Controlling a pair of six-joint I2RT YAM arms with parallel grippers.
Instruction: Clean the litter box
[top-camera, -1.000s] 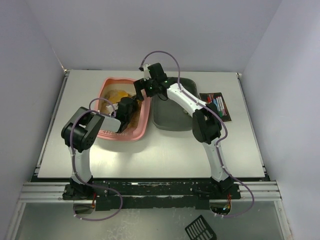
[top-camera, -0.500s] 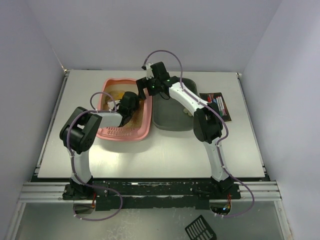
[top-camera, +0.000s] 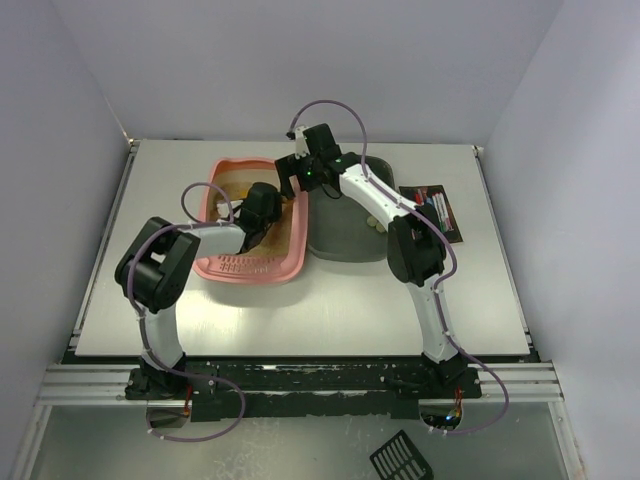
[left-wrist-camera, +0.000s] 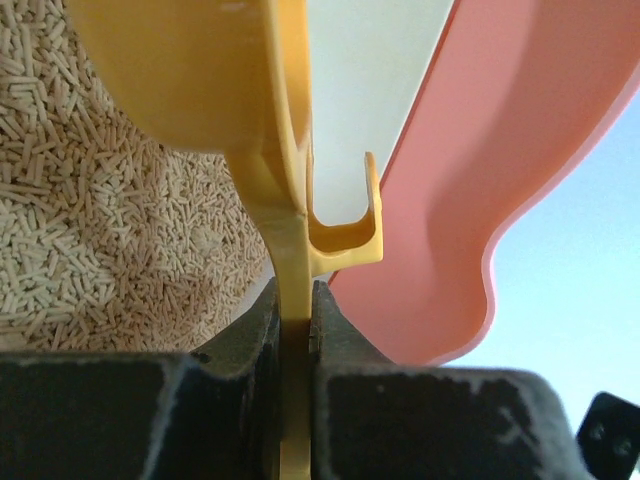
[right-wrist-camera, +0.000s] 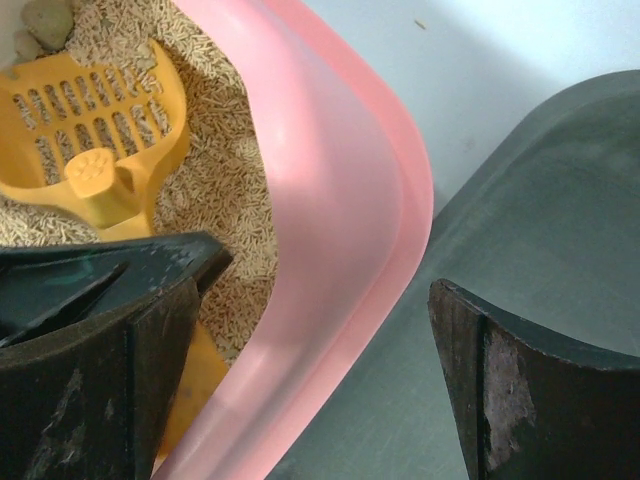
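White table (top-camera: 450, 300): my left gripper (left-wrist-camera: 296, 305) clamps the yellow scoop (left-wrist-camera: 190, 70) handle above the litter box (top-camera: 250, 268); my right gripper (right-wrist-camera: 320, 285) stands apart, pink rim between its fingers.

Smooth glossy plastic forms litter box (right-wrist-camera: 340, 200) and scoop (right-wrist-camera: 100, 185); the litter (left-wrist-camera: 90, 230) is rough pellets.

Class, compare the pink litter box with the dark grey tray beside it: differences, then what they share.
The litter box is pink; the tray is dark grey. The litter box holds tan litter and a yellow scoop; the tray looks mostly bare. Both are rounded rectangular trays of similar size, side by side.
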